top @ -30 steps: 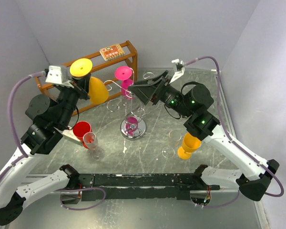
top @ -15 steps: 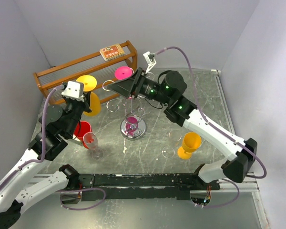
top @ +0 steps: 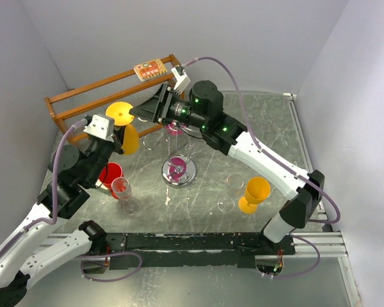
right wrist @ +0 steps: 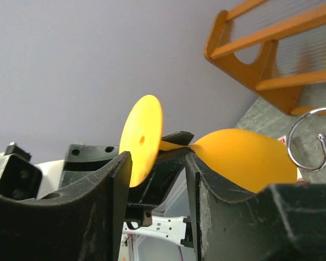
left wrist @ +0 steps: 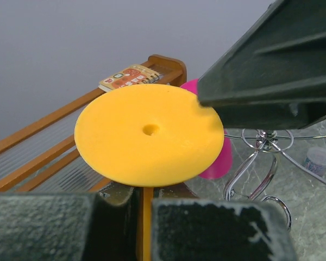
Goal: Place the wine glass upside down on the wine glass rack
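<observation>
Wine glass: opaque yellow, with a flat round foot that has a small centre hole, a thin stem and a rounded bowl.
Location: held off the counter, foot uppermost and tilted, left of the wine glass rack and not on it.
Left fingers: clamped on the stem just under the foot.
Right fingers: apart, extended across the rack toward the held glass. Its foot and bowl show beyond the gap; contact cannot be told.
Rack: one, silver wire with scroll-ended arms and a round chrome base, standing mid-counter.
Yellow count: two, the held one and a goblet upright at the right.
Pink count: two pink glasses among the rack's arms, one mostly hidden by the right arm.
Red count: one red cup, left side.
Clear count: one flute just beside the red cup; one fainter clear glass near the goblet.
Wooden shelf rack: one, back left, with a printed notebook on top.
</observation>
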